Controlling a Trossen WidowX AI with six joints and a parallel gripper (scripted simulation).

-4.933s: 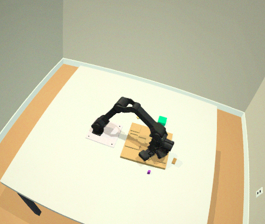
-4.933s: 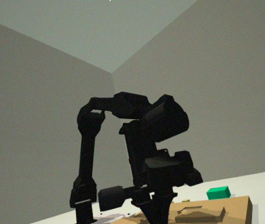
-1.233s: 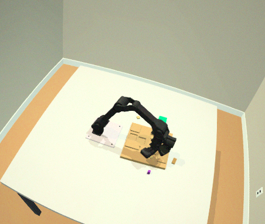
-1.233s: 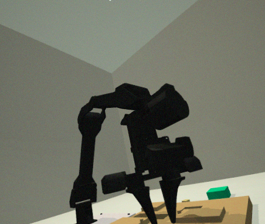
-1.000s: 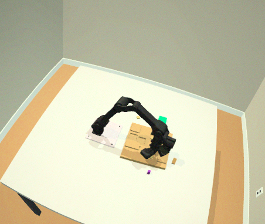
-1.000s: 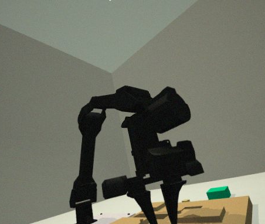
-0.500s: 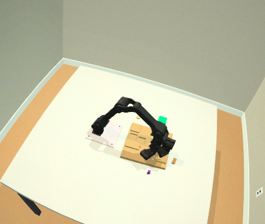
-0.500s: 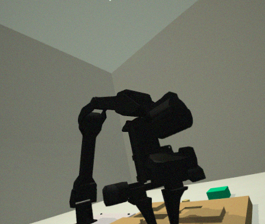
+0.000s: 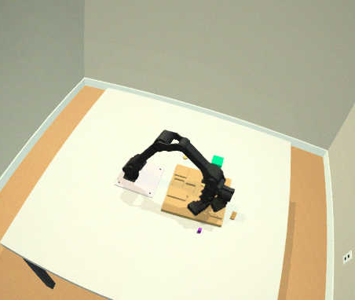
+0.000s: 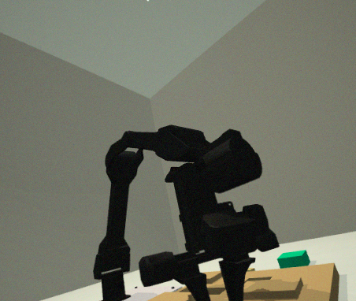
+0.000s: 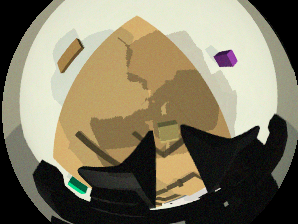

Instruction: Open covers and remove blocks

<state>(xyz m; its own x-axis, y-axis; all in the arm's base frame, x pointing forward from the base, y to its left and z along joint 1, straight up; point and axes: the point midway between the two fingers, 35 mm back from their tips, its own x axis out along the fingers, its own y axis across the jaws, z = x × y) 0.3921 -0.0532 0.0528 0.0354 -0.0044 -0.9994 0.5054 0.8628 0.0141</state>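
Observation:
The tan puzzle board (image 9: pixel 170 206) (image 10: pixel 320 277) (image 11: pixel 100 90) lies on the table under the arm. Its covers have the same tan colour, with dark grooves beside them; how far each is open cannot be told. An olive block (image 11: pixel 168 132) shows at the board, framed by the fingertips in the wrist view. My gripper (image 10: pixel 219 296) (image 11: pixel 167 131) is part open with nothing held, low over the board. A purple block (image 9: pixel 199 230) (image 11: pixel 226 58) and an orange-brown block (image 9: pixel 233 215) (image 11: pixel 70 55) rest on the table, clear of the board. The fingertips are hidden in the top view.
A green block (image 9: pixel 217 161) (image 10: pixel 293 259) (image 11: pixel 78 185) stands on the table close behind the board. A small yellow piece (image 9: pixel 185 157) lies beyond the board's back left. The pale base plate (image 9: pixel 151 178) of the arm is left of the board.

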